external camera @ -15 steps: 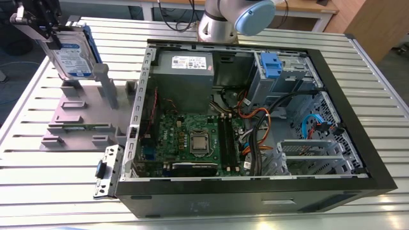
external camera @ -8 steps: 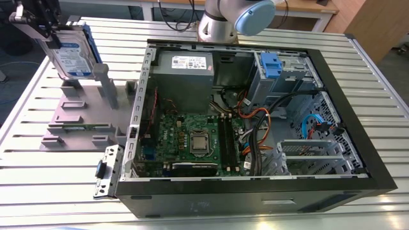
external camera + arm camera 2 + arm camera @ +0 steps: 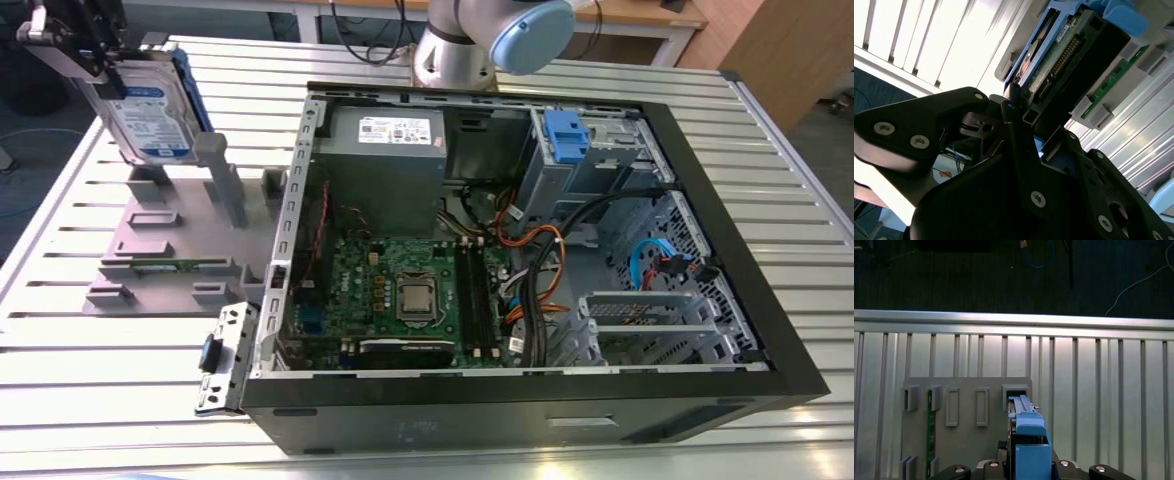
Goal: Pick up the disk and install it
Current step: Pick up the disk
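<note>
One disk (image 3: 150, 108), upright, pinched by gripper (image 3: 104, 66) fingers (image 3: 1021, 145); one stand (image 3: 160, 232); one open case (image 3: 534, 432); slatted metal table (image 3: 107, 385).

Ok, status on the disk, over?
Gripper shut on the disk. Disk upright over the grey stand, not in the case. Nothing seen blocking.

stand (image 3: 174, 240) on table (image 3: 107, 380), exterior view's left | computer case (image 3: 534, 405) beside it, exterior view's right, also on table | disk (image 3: 150, 105) above stand, clamped in gripper (image 3: 83, 55)
</note>
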Controlling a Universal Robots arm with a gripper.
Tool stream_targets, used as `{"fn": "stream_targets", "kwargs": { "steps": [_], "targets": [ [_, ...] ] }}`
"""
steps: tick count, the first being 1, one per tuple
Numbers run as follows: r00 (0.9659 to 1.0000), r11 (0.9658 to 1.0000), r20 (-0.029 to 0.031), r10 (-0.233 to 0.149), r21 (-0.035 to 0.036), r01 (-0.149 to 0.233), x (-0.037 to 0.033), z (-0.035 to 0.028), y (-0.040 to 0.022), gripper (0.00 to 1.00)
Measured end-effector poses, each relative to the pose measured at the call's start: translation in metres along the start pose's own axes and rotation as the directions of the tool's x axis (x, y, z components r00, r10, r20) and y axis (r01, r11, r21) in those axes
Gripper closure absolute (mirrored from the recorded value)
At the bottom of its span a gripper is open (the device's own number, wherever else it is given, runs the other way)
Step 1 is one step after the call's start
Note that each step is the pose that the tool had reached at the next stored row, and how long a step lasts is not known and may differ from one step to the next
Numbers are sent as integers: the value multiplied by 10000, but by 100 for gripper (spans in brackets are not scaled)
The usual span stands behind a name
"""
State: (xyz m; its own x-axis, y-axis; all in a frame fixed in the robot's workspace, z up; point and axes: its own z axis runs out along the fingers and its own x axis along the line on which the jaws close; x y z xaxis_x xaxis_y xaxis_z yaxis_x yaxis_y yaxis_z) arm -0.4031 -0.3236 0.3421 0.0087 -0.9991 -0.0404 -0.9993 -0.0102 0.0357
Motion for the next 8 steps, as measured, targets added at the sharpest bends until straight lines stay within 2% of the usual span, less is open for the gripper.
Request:
{"fn": "stream_targets", "kwargs": {
  "steps": [8],
  "targets": [
    [10000, 10000, 0, 0, 1, 0, -1, -33, 1, 63]
  ]
}}
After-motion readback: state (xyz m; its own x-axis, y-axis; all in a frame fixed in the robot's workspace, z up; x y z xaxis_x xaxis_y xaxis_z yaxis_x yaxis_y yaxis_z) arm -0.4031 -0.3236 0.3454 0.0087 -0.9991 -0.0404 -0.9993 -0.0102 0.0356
